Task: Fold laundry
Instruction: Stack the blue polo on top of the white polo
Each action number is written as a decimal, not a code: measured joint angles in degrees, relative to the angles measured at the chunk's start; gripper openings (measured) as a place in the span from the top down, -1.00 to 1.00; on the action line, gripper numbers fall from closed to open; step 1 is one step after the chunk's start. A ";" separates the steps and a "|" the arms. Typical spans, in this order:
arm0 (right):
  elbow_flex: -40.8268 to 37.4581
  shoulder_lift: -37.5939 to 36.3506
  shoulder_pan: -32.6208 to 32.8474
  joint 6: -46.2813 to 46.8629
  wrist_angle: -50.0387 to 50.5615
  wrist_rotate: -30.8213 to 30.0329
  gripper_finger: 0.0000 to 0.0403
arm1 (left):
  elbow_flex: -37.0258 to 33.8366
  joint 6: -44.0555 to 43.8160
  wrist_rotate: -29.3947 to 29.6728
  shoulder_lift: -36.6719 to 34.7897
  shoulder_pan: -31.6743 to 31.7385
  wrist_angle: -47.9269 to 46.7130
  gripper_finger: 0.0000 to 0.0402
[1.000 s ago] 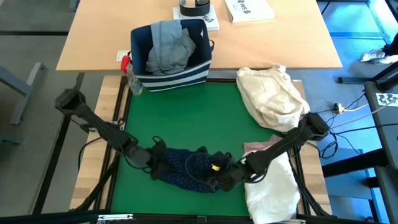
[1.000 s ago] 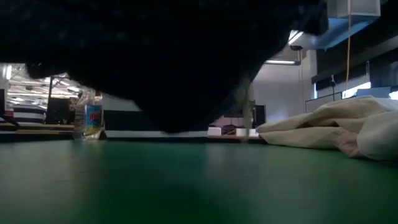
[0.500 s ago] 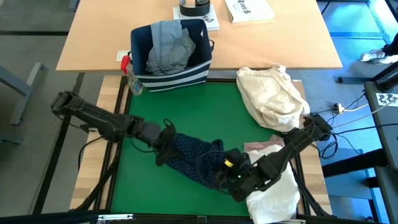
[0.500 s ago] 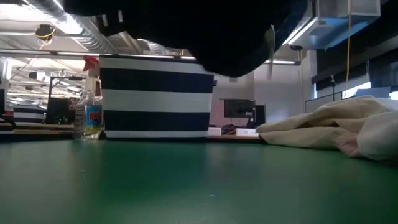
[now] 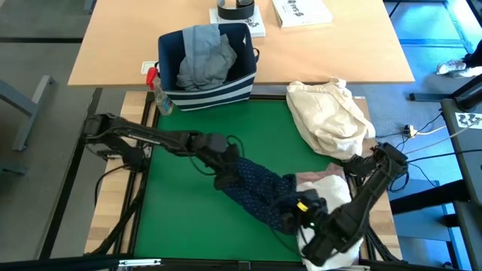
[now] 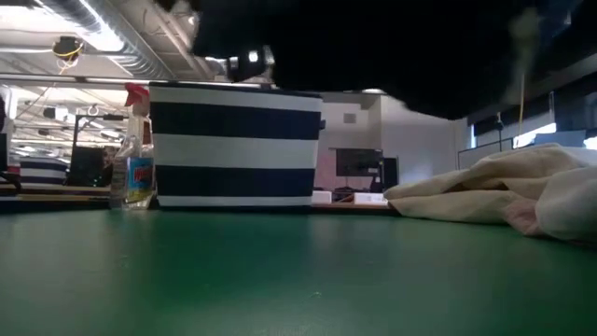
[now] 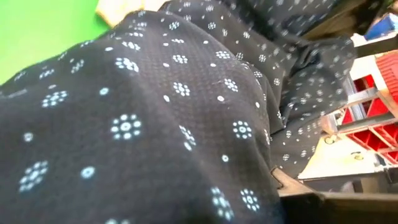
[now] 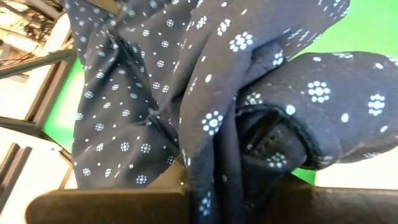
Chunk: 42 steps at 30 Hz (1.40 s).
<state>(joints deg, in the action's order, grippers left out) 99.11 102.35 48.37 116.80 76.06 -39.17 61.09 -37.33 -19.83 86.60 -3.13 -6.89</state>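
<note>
high view, left tool (image 5: 224, 172) and right tool (image 5: 300, 213) each gripping navy dotted shirt (image 5: 260, 190) above green mat (image 5: 188, 218)

Both arms (image 5: 162, 139) inward, jaws clamped

The navy dotted shirt (image 5: 260, 188) has been drawn out from a bunched heap near the mat's front edge into a long diagonal band. The left hand (image 5: 226, 172) has swung inward toward the green mat's middle, while the right hand (image 5: 297, 214) has pulled back toward the front right corner, over the white shirt (image 5: 327, 226).
</note>
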 joint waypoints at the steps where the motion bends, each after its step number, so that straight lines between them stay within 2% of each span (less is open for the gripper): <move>1: 0.00 0.00 0.98 1.85 1.37 0.03 0.75 | 1.99 0.56 -0.67 1.63 0.30 -0.01 0.86; 6: 0.00 0.00 5.48 9.19 8.24 1.43 0.75 | 12.57 1.97 -2.82 11.26 1.50 -0.16 0.86; 17: -0.15 -1.84 12.71 9.39 13.78 5.89 0.75 | 41.02 1.92 -9.11 34.26 2.23 -0.22 0.86; 27: -0.28 -2.14 19.36 10.47 14.05 11.79 0.75 | 61.40 0.02 -12.01 49.06 2.35 -1.42 0.85; 33: -0.28 -1.24 20.40 11.39 14.03 20.50 0.75 | 66.68 0.00 -12.97 54.41 2.33 -1.32 0.86; 38: -0.32 0.95 19.69 11.61 12.26 27.25 0.75 | 67.02 3.44 -13.47 56.62 2.39 0.17 0.84; 42: -0.33 2.93 18.50 11.64 9.51 29.48 0.75 | 67.00 6.62 -14.03 58.71 2.33 3.37 0.84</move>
<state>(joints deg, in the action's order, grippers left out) 98.78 105.28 66.88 128.44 85.57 -9.69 128.09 -30.72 -33.86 145.32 -0.80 -3.53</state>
